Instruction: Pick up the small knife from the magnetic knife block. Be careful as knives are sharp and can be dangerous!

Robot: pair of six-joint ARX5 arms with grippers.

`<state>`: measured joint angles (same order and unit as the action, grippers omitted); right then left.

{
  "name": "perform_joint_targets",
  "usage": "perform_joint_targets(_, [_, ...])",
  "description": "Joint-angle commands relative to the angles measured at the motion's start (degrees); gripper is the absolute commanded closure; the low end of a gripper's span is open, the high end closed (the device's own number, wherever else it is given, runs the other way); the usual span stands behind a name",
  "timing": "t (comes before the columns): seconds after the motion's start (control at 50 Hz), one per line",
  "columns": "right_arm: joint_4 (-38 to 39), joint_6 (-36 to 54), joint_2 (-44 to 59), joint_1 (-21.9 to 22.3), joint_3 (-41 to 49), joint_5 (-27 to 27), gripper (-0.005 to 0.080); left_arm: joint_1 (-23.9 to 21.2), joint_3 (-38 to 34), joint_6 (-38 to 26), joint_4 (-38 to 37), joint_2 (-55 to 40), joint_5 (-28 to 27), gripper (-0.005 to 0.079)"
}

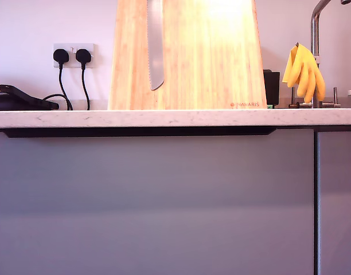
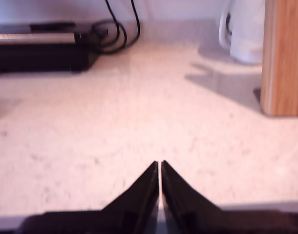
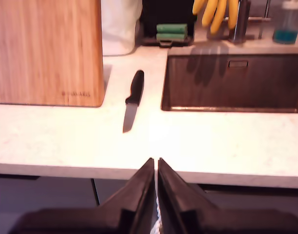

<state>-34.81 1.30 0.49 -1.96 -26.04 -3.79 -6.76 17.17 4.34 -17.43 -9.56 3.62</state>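
The magnetic knife block [image 1: 210, 57] is a tall bamboo slab standing on the worktop, also seen as the block [image 3: 46, 48] and its edge [image 2: 284, 58]. A long serrated bread knife [image 1: 155, 46] hangs on its face. The small knife [image 3: 133, 100], with a black handle and a short pointed blade, lies flat on the worktop between the block and the sink, touching neither. My second gripper [image 3: 156, 162] is shut and empty, hovering over the worktop's front edge, short of the knife. My first gripper [image 2: 160, 165] is shut and empty above bare worktop, beside the block. Neither gripper shows in the exterior view.
A steel sink [image 3: 232, 110] lies close beside the knife. Yellow gloves [image 1: 304, 71] hang on the tap [image 1: 316, 28]. A green sponge [image 3: 171, 31] and soap bottle [image 3: 288, 22] sit behind. A black appliance [image 2: 37, 48], cables, plugged sockets [image 1: 72, 55] and a white jug [image 2: 244, 31] stand nearby.
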Motion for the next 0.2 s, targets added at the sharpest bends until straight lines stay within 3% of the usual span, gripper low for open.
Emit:
perform_joint_targets(0.0, [0.6,-0.4,-0.3,0.1,-0.2,-0.1,0.0765,-0.2,-1.5,0.2,-1.1,-0.1,0.1,0.0764])
perform_joint_targets(0.18, [0.6,-0.4,-0.3,0.1,-0.2,-0.1,0.0765,-0.2,-1.5,0.2,-5.7,-0.1,0.1,0.0764])
